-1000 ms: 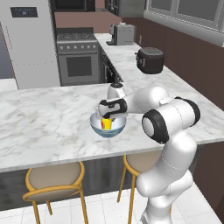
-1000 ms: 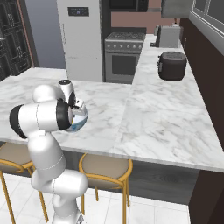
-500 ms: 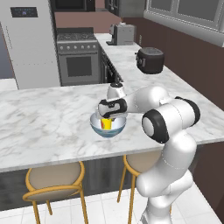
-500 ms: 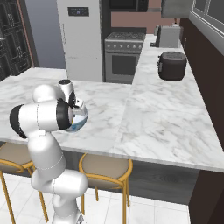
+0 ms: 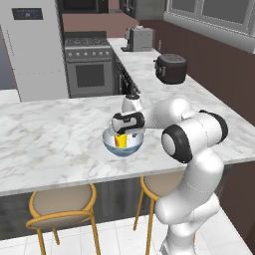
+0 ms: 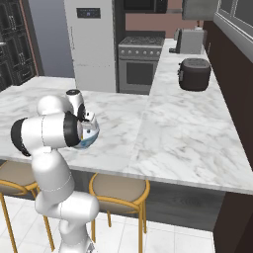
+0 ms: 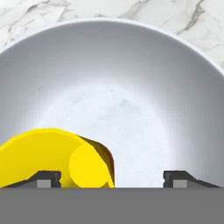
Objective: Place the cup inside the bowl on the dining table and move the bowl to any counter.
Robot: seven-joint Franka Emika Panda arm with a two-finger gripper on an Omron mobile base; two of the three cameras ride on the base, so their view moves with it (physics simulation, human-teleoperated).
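The bowl (image 5: 123, 147) stands on the dining table (image 5: 55, 137) near its front edge, pale blue-grey outside. In the hand view its white inside (image 7: 131, 87) spreads wide. The yellow cup (image 5: 119, 141) rests inside the bowl, at the lower left of the hand view (image 7: 48, 155) and tipped, with a red mark on its side. My gripper (image 5: 124, 130) hangs just over the bowl, pointing down into it. It is open (image 7: 113, 179), its fingertips (image 7: 46, 177) far apart, and the cup lies beneath the left one, ungripped. From the right, the arm covers most of the bowl (image 6: 92, 138).
The marble counter (image 5: 199, 99) runs back along the right, carrying a dark toaster and a coffee machine. A stove (image 5: 89, 64) and fridge (image 5: 32, 50) stand behind. Two tan stools (image 5: 62, 204) sit under the table's front edge.
The fingers have spread from shut to wide open, letting go of the cup inside the bowl. The arm and the bowl stay where they were.
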